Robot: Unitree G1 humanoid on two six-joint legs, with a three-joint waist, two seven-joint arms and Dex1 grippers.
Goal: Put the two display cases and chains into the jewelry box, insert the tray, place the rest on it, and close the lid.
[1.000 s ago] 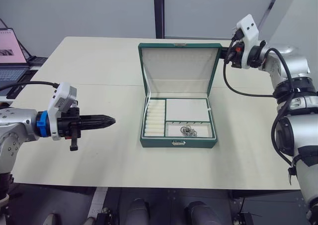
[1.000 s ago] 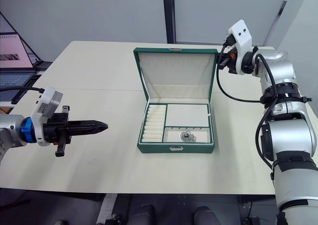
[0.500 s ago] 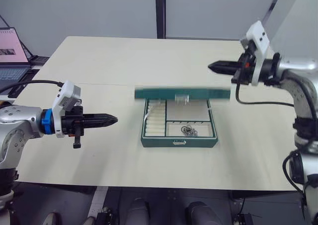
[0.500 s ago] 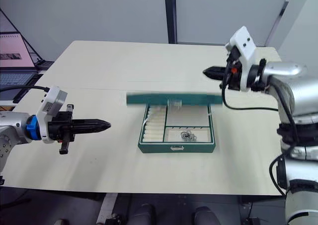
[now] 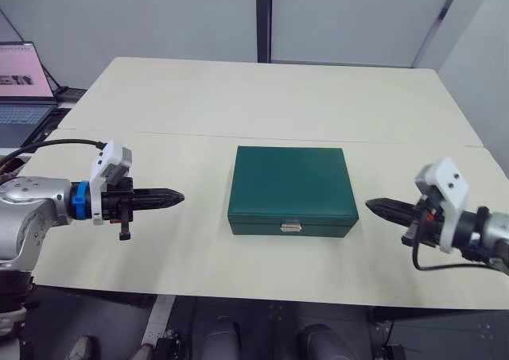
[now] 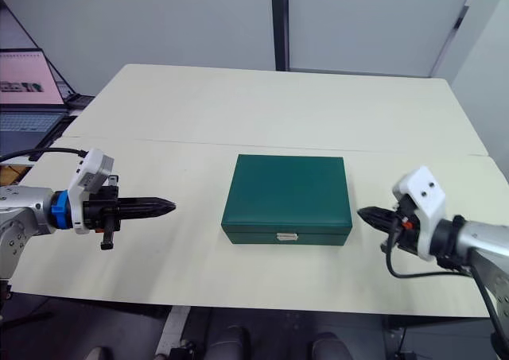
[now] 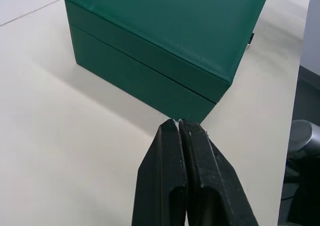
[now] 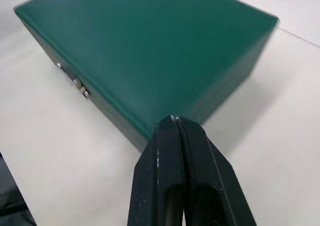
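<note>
The dark green jewelry box (image 5: 292, 190) sits in the middle of the table with its lid (image 6: 288, 187) down flat and the small metal clasp (image 5: 291, 227) facing the front edge. The display cases, the chains and the tray are hidden. My left gripper (image 5: 180, 196) hovers to the left of the box, shut and empty, pointing at its left side. On the opposite side, my right gripper (image 5: 371, 207) is low over the table, shut and empty, pointing at the box's right front corner. Both wrist views show the shut fingertips (image 7: 178, 124) close to a box corner (image 8: 145, 131).
A laptop (image 5: 22, 86) stands off the table's far left corner. The cream table (image 5: 270, 98) stretches bare behind the box, with a thin seam line across it. Cables trail from both wrists.
The lid has swung down from upright and now lies shut on the box. My right gripper has come from behind the lid down to the table at the box's right. The camera has tilted.
</note>
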